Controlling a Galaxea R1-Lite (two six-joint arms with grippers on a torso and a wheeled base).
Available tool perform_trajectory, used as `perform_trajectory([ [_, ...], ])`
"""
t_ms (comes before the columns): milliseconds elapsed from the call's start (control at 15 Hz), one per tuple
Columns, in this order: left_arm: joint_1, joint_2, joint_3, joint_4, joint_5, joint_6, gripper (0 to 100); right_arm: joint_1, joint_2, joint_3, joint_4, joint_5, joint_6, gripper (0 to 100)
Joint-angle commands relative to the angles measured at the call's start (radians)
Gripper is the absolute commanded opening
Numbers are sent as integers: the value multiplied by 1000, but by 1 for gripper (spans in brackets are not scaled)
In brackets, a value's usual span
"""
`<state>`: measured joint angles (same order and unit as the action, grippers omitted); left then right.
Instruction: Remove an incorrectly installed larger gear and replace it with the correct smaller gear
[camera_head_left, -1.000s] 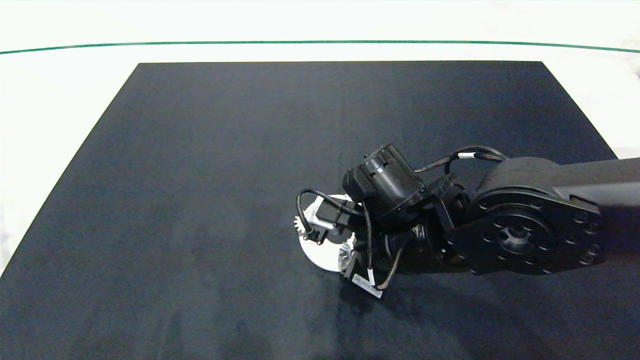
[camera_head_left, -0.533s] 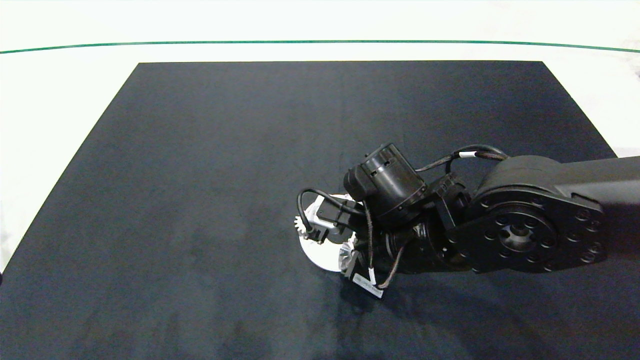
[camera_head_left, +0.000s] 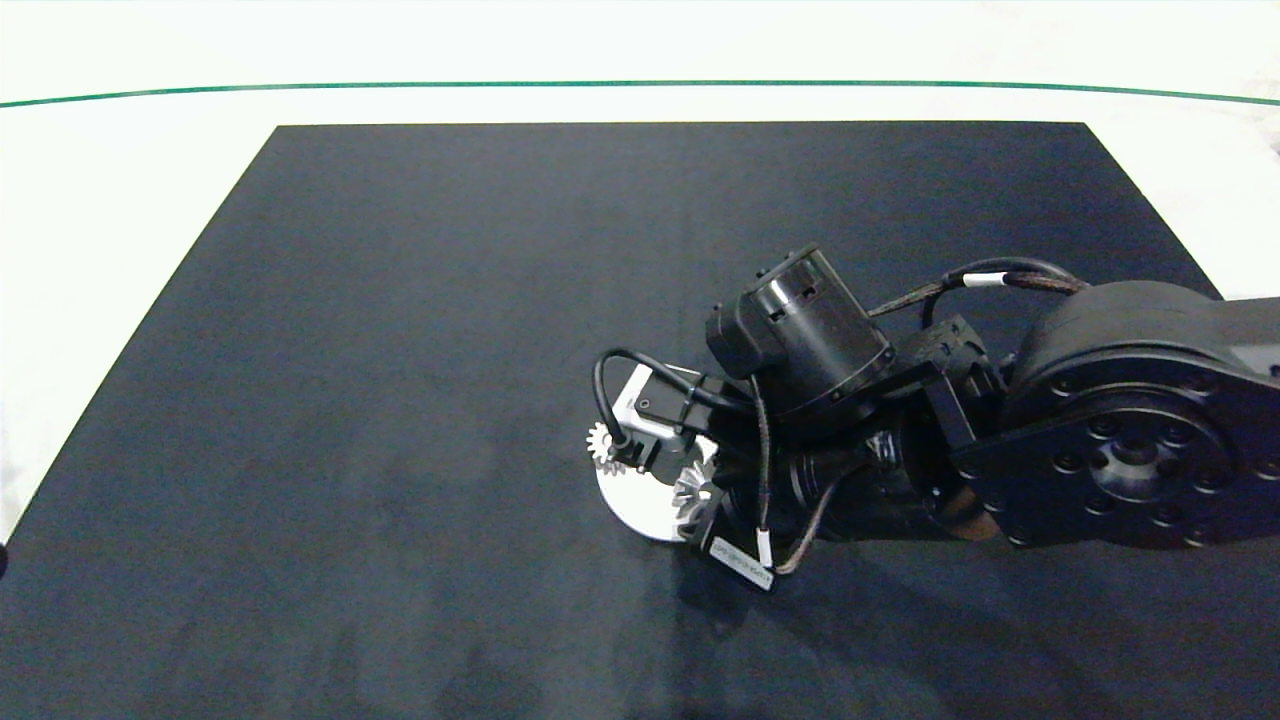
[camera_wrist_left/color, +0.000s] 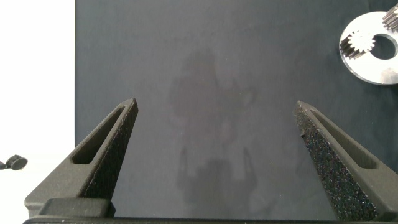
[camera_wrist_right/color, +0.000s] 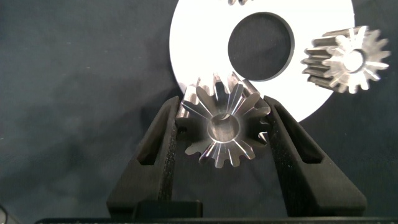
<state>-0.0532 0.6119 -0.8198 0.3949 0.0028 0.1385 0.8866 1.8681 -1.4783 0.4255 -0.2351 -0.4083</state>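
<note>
Head view hides most of the white ring plate (camera_head_left: 640, 510) under the right arm, which enters from the right edge and bends down at centre-right of the dark mat (camera_head_left: 400, 400). Right gripper (camera_wrist_right/color: 224, 134) clamps a slant-toothed gear (camera_wrist_right/color: 222, 127) between both fingers, at the plate's rim. A straight-toothed gear (camera_wrist_right/color: 347, 60) sits on the plate beside its central hole; another is cut off at the top edge. Left gripper (camera_wrist_left/color: 214, 140) hovers spread wide over bare mat.

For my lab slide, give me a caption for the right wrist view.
Right gripper clamps a silver gear over the white ring plate, another gear at the plate's edge.
</note>
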Motion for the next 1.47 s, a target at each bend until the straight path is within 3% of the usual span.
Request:
perform_trajectory([
  [67, 1, -1, 1, 2, 0, 1, 100, 5, -61, -4, 1, -1, 3, 28],
  [200, 0, -3, 1, 2, 0, 0, 100, -41, -90, -10, 2, -3, 37, 28],
  [733, 0, -11, 1, 2, 0, 0, 100, -376, -162, -11, 21, 2, 45, 28],
  [867, 0, -14, 1, 2, 0, -2, 100, -446, -155, -11, 21, 10, 78, 28],
  [1067, 1, -20, 1, 4, 0, -2, 100, -551, -142, -13, 19, 51, 94, 28],
  [1267, 1, -21, 1, 4, 0, -2, 100, -592, -127, -8, 19, 106, 155, 28],
  [1467, 1, -21, 1, 4, 0, -2, 100, -609, -112, 4, 18, 120, 172, 28],
])
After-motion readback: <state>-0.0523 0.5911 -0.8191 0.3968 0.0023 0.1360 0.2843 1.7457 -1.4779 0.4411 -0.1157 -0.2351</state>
